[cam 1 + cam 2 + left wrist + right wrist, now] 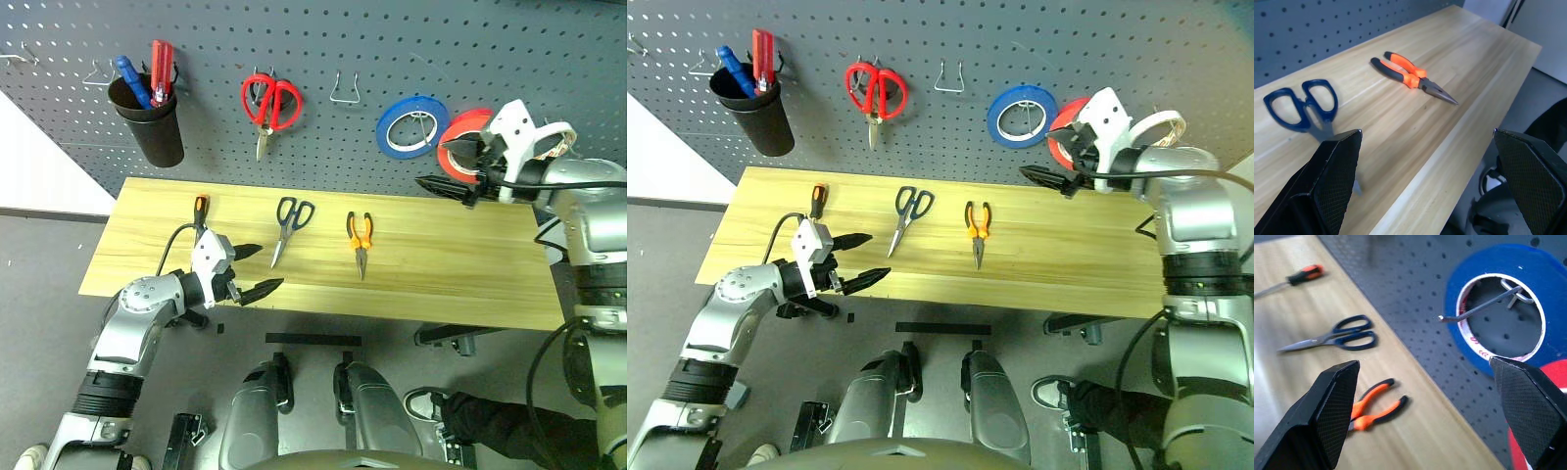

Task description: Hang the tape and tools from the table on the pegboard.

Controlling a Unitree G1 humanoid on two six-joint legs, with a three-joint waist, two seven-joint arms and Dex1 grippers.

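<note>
Lying on the table [441,264], scissors [290,223], pliers [360,238], seemingly a screwdriver [200,211]; both jaws wide, empty.

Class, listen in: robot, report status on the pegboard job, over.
Left gripper open, right gripper open, both empty. Orange-red tape on pegboard; dark scissors, pliers, screwdriver lying on table. Nothing blocking them.
</note>
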